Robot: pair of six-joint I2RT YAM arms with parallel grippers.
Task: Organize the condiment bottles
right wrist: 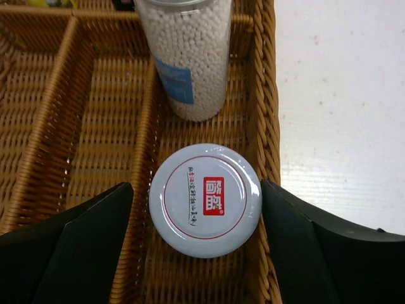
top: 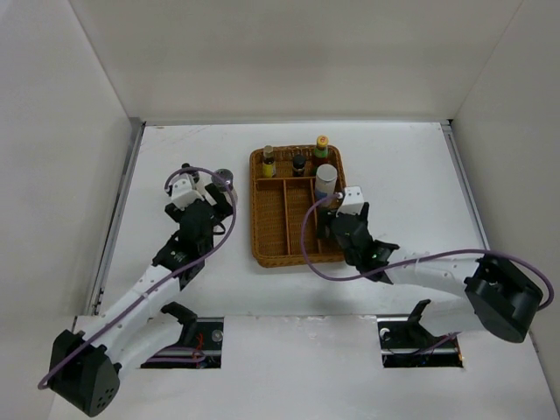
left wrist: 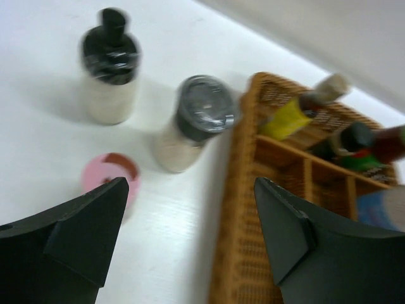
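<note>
White-lidded jar (right wrist: 205,199) sits in the tray's (right wrist: 266,95) right-hand slot. It looks rigid, smooth and probably light, so grip it at the lid rim. Right gripper (right wrist: 196,185) is spread either side of it, not pinching. Left gripper (left wrist: 191,180) is spread too, by the pink-lidded jar (left wrist: 104,172).

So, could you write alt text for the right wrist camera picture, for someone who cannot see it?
A white-lidded jar with a red logo sits in the right-hand compartment of a wicker tray, between the open black fingers of the right gripper. Beyond it stands a clear tube of white beads.
</note>
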